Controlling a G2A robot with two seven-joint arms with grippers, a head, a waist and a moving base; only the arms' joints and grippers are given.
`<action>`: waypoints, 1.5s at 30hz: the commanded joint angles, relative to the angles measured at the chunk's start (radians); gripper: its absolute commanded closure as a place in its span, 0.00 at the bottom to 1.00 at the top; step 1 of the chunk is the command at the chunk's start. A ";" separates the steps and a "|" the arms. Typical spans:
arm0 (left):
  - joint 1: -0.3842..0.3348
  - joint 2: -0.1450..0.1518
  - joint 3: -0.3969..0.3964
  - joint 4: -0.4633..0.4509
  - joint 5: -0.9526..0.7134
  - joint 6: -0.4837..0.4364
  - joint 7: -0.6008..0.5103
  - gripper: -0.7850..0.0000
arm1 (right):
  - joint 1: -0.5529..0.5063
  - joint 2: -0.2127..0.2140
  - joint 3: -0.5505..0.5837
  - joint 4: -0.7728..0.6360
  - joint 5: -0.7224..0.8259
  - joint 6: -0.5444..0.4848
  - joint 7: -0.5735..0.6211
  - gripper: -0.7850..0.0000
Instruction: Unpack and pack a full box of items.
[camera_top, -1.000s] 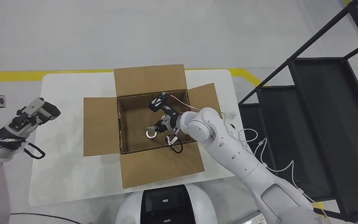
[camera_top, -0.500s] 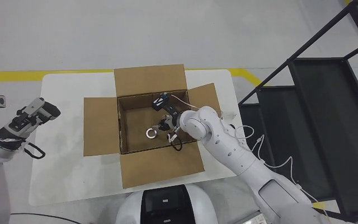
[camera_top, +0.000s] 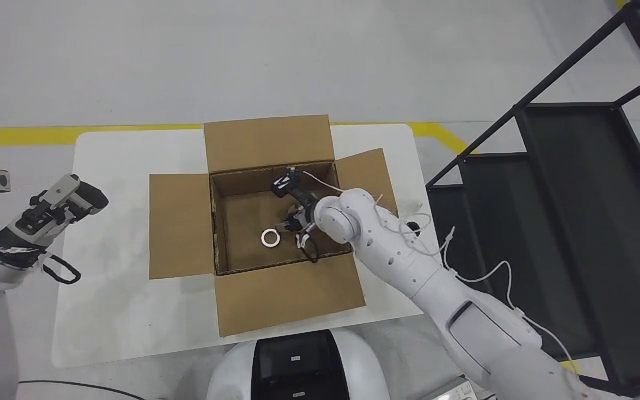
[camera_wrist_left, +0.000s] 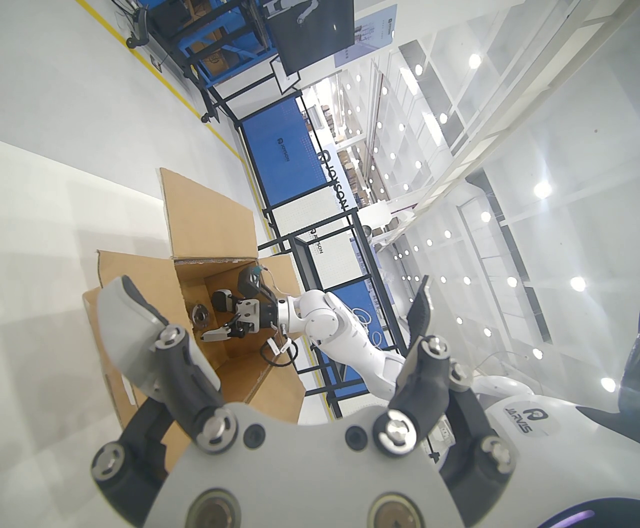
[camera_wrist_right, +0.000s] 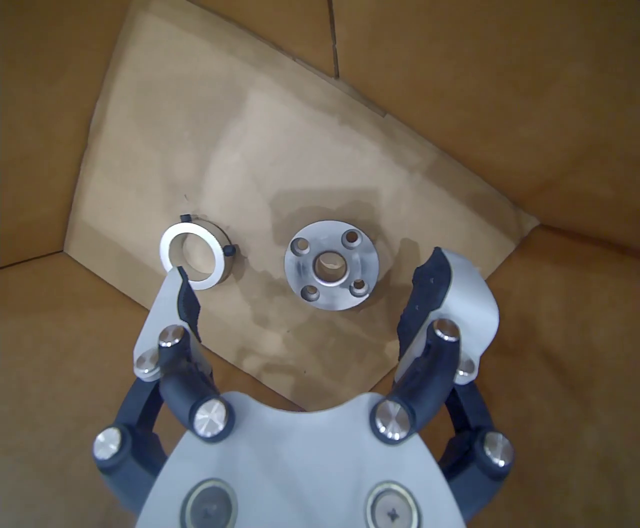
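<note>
On the box (camera_top: 240, 218) floor, the flanged disc (camera_wrist_right: 330, 265) lies flat directly below the right gripper (camera_wrist_right: 306, 265), jaws spread wide either side of it, the ring (camera_wrist_right: 195, 255) just left; the left gripper (camera_wrist_left: 267, 295), also open, hangs well off left.

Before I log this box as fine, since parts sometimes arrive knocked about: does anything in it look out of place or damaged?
Nothing stands out. The metal ring and the four-hole disc both lie flat on the floor of the box, side by side without touching. The cardboard looks untorn, with the flaps folded open.
</note>
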 joint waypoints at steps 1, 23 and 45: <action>0.000 0.000 0.000 0.000 0.000 0.000 0.000 0.00 | 0.010 -0.008 -0.011 0.019 -0.001 0.011 -0.003 0.00; 0.000 0.000 0.000 0.000 0.000 0.000 0.000 0.00 | 0.048 -0.054 -0.032 0.132 -0.014 0.057 0.000 1.00; 0.000 0.000 0.000 0.000 0.000 0.000 0.000 0.00 | -0.354 0.101 0.342 -0.768 -0.190 -0.028 0.338 1.00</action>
